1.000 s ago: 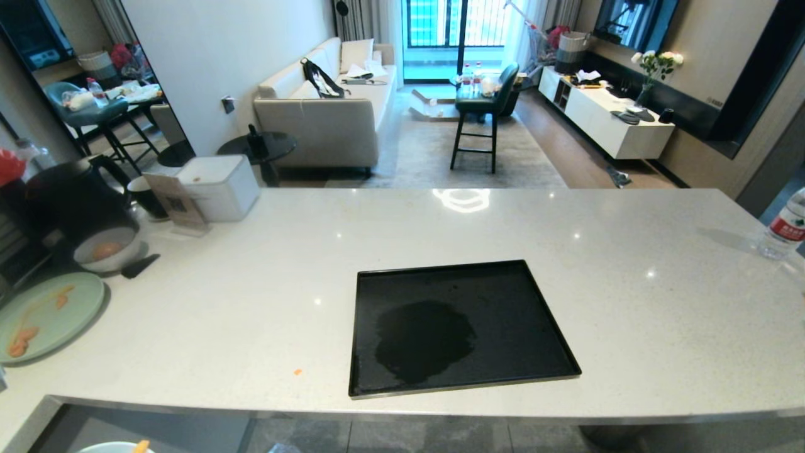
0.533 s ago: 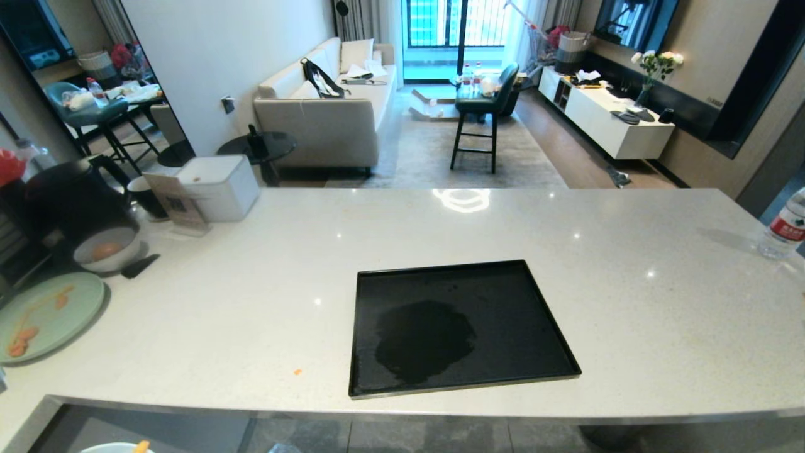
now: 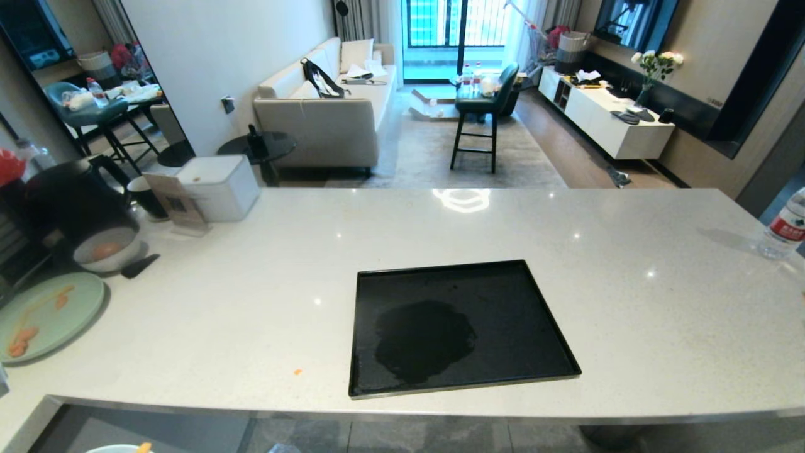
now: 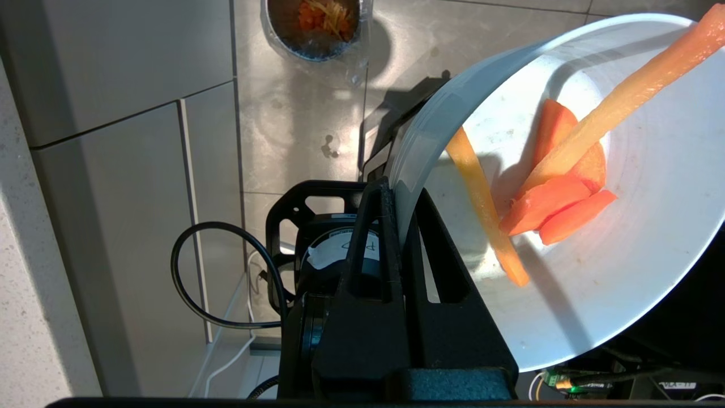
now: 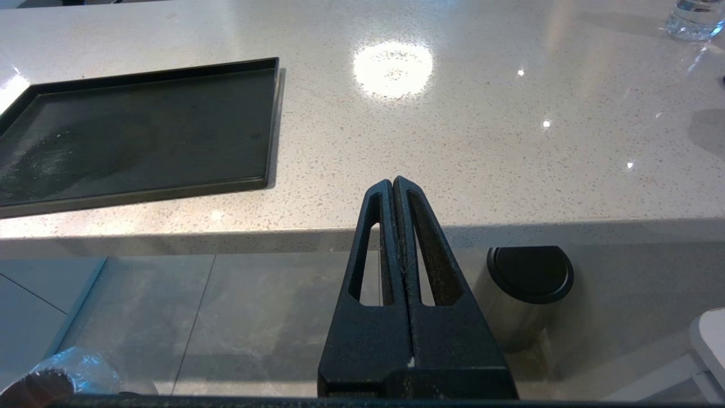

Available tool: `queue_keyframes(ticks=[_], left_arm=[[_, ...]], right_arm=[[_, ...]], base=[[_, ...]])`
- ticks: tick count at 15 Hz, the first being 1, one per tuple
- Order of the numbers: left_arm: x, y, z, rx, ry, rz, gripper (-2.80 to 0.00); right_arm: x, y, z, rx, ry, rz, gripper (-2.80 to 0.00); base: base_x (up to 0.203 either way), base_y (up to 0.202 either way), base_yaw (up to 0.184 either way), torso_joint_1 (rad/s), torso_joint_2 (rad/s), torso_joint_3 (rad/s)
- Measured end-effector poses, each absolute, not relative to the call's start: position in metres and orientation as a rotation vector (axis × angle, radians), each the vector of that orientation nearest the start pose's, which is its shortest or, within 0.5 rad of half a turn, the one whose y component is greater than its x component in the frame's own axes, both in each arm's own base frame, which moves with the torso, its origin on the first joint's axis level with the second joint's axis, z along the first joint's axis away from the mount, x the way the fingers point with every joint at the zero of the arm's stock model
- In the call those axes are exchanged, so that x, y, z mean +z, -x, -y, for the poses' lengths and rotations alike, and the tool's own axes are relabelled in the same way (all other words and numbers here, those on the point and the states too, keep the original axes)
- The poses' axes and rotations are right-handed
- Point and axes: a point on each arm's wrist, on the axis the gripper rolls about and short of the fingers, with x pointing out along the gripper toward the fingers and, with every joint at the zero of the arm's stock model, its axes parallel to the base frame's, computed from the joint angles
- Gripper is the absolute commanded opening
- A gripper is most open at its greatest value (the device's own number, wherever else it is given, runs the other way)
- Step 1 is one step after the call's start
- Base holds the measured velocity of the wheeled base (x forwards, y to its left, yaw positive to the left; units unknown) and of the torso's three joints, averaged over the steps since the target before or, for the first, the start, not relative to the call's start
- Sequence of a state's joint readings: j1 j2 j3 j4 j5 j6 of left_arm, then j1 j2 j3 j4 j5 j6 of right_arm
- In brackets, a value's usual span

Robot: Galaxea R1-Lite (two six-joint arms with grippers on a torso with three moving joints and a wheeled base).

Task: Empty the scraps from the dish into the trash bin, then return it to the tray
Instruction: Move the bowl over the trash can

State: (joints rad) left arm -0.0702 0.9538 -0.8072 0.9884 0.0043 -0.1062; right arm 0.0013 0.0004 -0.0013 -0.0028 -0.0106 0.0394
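My left gripper (image 4: 400,190) is shut on the rim of the dish (image 4: 623,272), a glossy pale bowl held off the counter, above the floor. The scraps lie inside it: orange carrot slices (image 4: 558,204) and pale yellow sticks (image 4: 487,215). The trash bin (image 4: 317,25) stands on the floor further off, with orange bits inside its clear liner. In the head view only a sliver of the dish (image 3: 116,449) shows at the lower left edge. The black tray (image 3: 459,327) lies bare on the counter. My right gripper (image 5: 393,182) is shut on nothing, parked by the counter's front edge.
At the counter's left end stand a pale green plate (image 3: 44,314), a grey-white bowl (image 3: 105,250), a black kettle (image 3: 75,195) and a white box (image 3: 217,185). A water bottle (image 3: 786,226) is at the far right. A dark grey lidded cylinder (image 5: 529,283) stands on the floor.
The sliver of the dish at the head view's lower edge sits a touch lower. Nothing else has moved.
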Motion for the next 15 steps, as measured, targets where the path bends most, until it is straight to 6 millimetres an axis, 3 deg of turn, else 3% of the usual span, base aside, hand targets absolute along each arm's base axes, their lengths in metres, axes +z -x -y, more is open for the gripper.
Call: queue_keyframes(ticks=[15], left_arm=[[0.201, -0.0534, 0.0044, -0.009, 0.045, -1.136, -2.8]], right_arm=[[0.0762, 0.0229, 0.0003, -0.009, -0.039, 0.004, -2.8]], base=[[0.0, 0.0, 0.0, 0.0, 0.0, 0.0]])
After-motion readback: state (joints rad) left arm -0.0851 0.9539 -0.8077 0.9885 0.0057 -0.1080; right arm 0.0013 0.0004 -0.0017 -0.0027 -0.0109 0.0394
